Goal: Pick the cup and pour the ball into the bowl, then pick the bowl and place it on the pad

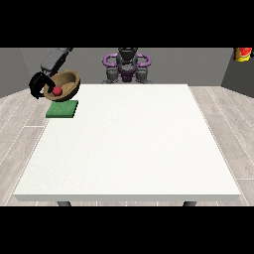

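Pour judged done: red ball [57,91] sitting inside wooden bowl [63,85], cup in sight at the top right edge of the view. Bowl lifted and tilted toward the camera, held just above the far edge of the green pad [62,109], not yet resting on it. Left to do: lowering onto pad and letting go. Hand at the view's left [38,84] at the bowl's left rim, black fingers apparently curled round that rim, though too small to be sure. Pad near the far left corner of white table [129,149]. Other hand not visible
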`<state>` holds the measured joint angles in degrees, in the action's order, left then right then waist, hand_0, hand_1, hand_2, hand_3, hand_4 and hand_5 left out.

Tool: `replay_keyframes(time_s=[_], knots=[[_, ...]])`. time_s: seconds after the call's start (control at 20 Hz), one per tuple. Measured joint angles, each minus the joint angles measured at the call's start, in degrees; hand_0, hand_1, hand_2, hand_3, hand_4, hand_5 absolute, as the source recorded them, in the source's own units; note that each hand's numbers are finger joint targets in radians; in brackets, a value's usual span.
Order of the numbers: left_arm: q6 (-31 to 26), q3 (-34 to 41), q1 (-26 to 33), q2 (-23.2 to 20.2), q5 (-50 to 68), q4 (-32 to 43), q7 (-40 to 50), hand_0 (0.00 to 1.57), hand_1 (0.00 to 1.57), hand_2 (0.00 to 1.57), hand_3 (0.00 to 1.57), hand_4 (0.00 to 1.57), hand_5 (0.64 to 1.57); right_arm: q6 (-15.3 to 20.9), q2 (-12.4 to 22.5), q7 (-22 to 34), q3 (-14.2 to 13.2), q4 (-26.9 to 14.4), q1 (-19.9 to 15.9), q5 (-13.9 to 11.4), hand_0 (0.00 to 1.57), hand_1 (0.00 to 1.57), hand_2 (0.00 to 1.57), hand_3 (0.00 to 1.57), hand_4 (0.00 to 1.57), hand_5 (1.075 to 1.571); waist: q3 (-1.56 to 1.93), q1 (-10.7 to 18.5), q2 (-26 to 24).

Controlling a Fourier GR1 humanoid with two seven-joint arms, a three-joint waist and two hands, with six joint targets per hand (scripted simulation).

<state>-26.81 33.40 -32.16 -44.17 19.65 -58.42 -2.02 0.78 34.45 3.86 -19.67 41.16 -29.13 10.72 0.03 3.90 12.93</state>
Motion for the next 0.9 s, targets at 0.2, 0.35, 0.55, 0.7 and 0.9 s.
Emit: replay_keyframes(time_s=[0.2, 0.35, 0.55, 0.7, 0.9], knots=[[-0.5, 0.2, 0.3, -0.8, 0.7, -0.1, -0.5, 0.0, 0.0, 0.0, 0.0, 1.19, 1.562, -0.4, 0.4, -0.4, -2.5, -2.8, -1.0, 2.0, 1.57, 1.57, 1.57, 1.01, 0.53, 1.568, 0.01, 0.0, 0.5], [-1.2, 0.6, 0.6, -1.6, 1.6, -0.2, 0.0, 0.0, 0.0, 0.0, 0.0, 1.19, 1.563, 0.4, 1.9, -1.0, -3.5, -5.0, -0.9, 1.8, 1.57, 1.57, 1.57, 1.09, 0.0, 1.55, 0.01, 0.3, 0.7], [-1.0, 0.9, 0.1, -2.9, 2.3, 0.5, 0.3, 0.0, 0.0, 0.0, 0.0, 1.19, 1.561, 3.3, 2.6, -2.4, -4.0, -6.2, -1.7, 1.0, 1.51, 1.51, 1.41, 0.82, 0.0, 1.552, 0.0, -0.2, 1.1], [-1.5, 1.3, 0.1, -3.7, 2.8, 1.5, -0.5, 0.0, 0.0, 0.0, 0.0, 1.19, 1.562, 3.9, 3.2, -3.3, -4.9, -7.0, -2.9, 1.5, 1.45, 1.45, 1.39, 0.8, 0.0, 1.536, 0.01, -0.2, 2.2], [-2.4, 2.0, 0.0, -5.7, 2.4, 4.3, -3.1, 0.0, 0.0, 0.0, 0.0, 1.19, 1.565, 5.9, 0.7, -4.0, -4.9, -6.4, -4.2, 1.9, 1.44, 1.44, 1.38, 0.68, 0.0, 1.535, -0.03, -0.3, 3.3]])
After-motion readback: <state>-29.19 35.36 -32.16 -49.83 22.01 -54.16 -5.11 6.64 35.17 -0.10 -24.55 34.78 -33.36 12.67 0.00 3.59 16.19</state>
